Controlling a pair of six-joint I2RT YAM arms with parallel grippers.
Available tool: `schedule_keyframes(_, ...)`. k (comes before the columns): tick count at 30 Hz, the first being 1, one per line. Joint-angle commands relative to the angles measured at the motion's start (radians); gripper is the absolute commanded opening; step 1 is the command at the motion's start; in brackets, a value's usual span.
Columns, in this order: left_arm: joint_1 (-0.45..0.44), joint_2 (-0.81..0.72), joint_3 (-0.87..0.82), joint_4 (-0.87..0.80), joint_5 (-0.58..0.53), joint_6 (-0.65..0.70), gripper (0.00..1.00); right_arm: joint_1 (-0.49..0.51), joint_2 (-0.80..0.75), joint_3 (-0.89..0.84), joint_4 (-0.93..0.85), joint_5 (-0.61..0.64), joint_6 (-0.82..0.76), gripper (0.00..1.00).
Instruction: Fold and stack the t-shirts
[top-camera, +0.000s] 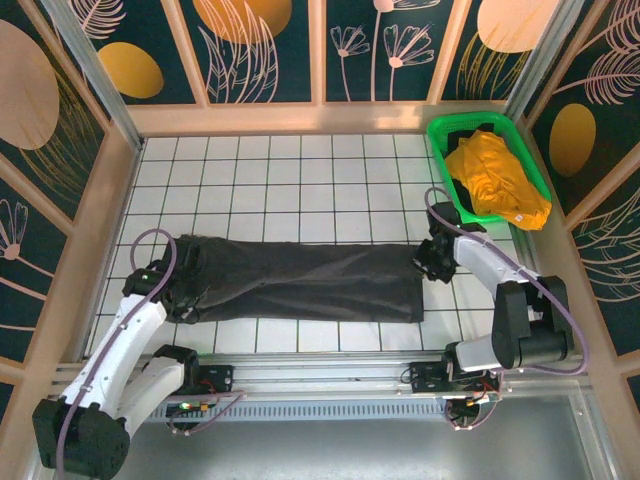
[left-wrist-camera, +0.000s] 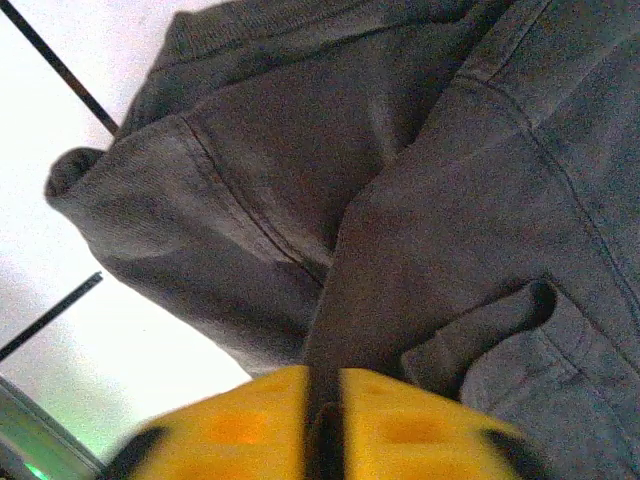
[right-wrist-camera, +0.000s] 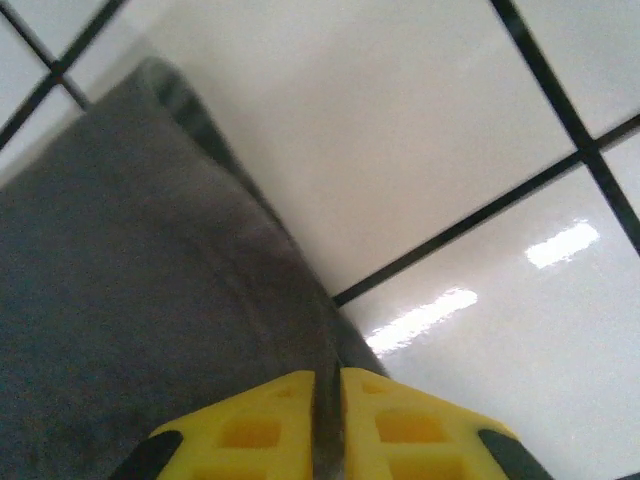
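Note:
The dark charcoal-grey t-shirt (top-camera: 300, 277) lies stretched in a long band across the white tiled table. My left gripper (top-camera: 170, 283) is shut on its left end, where sleeve and collar bunch up (left-wrist-camera: 300, 180); cloth is pinched between the yellow fingers (left-wrist-camera: 250, 420). At the right end my right gripper (top-camera: 428, 262) is shut on the shirt's edge (right-wrist-camera: 150, 260), a thin fold of fabric running between its yellow fingers (right-wrist-camera: 400, 425). Crumpled in the green basket (top-camera: 447, 134) at the back right is the orange-yellow t-shirt (top-camera: 495, 175), spilling over the basket's right rim.
Patterned panel walls with wooden frames enclose the white tiled table (top-camera: 290, 180) on three sides. The metal rail (top-camera: 330, 380) with the arm bases runs along the near edge. Bare tiles stretch behind the dark shirt up to the back wall.

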Motion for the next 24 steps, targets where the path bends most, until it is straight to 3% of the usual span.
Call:
schedule_keyframes(1,0.004,0.027,0.070,0.055,0.020,0.024,0.45,0.000,-0.052,0.015,-0.042,0.051,0.024,0.34)
schedule_keyframes(3,0.004,0.063,0.144,0.059,-0.015,0.049,0.54,0.001,-0.085,0.041,-0.034,0.067,0.027,0.38)
schedule_keyframes(7,0.016,0.197,0.261,0.128,-0.050,0.107,0.50,0.008,-0.056,0.076,0.024,0.030,0.034,0.31)
schedule_keyframes(11,0.175,0.373,0.275,0.271,0.065,0.180,0.51,0.024,0.025,0.091,0.109,-0.050,0.061,0.16)
schedule_keyframes(13,0.241,0.452,0.286,0.350,0.103,0.223,0.52,0.026,0.068,0.098,0.143,-0.086,0.075,0.14)
schedule_keyframes(19,0.332,0.672,0.337,0.469,0.167,0.392,0.56,0.022,0.194,0.139,0.157,-0.092,0.075,0.18)
schedule_keyframes(24,0.334,0.723,0.284,0.541,0.201,0.410,0.46,0.015,0.232,0.135,0.177,-0.094,0.088,0.21)
